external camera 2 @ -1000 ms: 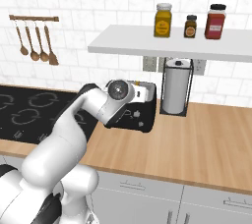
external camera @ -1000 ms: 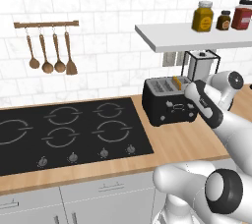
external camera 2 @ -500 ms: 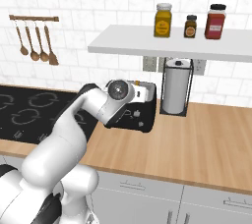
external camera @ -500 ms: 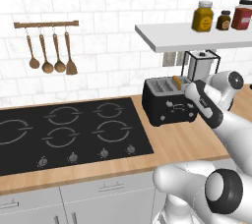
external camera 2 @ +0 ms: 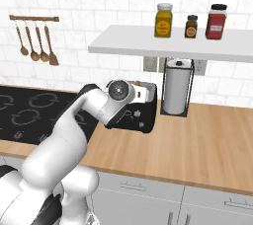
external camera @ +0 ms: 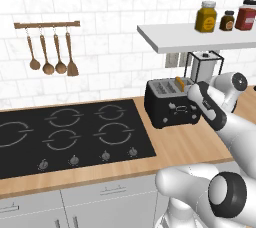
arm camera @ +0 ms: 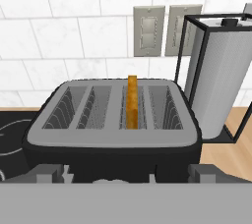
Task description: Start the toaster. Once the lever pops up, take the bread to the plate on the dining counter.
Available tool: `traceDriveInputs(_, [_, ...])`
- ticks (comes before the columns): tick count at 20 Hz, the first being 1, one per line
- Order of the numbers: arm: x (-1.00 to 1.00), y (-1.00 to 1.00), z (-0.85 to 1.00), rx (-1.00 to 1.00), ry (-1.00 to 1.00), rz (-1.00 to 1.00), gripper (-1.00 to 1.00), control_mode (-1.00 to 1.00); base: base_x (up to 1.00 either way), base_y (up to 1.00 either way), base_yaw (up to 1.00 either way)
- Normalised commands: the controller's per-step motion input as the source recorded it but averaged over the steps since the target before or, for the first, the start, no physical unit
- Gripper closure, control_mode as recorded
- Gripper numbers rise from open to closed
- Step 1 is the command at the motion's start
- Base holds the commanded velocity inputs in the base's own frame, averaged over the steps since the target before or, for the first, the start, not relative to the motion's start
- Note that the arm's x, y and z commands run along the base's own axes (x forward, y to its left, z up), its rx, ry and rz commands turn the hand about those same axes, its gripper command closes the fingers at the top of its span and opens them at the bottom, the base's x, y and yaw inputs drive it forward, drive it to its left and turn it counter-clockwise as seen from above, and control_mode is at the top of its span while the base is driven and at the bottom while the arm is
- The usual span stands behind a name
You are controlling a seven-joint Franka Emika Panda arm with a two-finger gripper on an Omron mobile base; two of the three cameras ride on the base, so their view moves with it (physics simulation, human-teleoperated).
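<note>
Gripper standing wide and empty, hovering at the front of the toaster on the counter, with the bread sitting upright in a slot; risk: fingers slipping past the unseen lever, leaving toasting unstarted.

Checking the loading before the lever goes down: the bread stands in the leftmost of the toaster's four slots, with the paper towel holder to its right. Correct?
Not quite. In the hand view the bread stands in the third slot from the left of the toaster, not the leftmost. The paper towel holder does stand to its right.
</note>
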Motion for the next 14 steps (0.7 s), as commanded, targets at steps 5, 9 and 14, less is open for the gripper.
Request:
traceDriveInputs(5, [0.0, 0.0, 0.0, 0.0, 0.0, 0.0, -1.0, -1.0, 0.0, 0.0, 0.0])
traceDriveInputs(9, [0.0, 0.0, 0.0, 0.0, 0.0, 0.0, -1.0, -1.0, 0.0, 0.0, 0.0])
traceDriveInputs(14, [0.0, 0.0, 0.0, 0.0, 0.0, 0.0, -1.0, -1.0, 0.0, 0.0, 0.0])
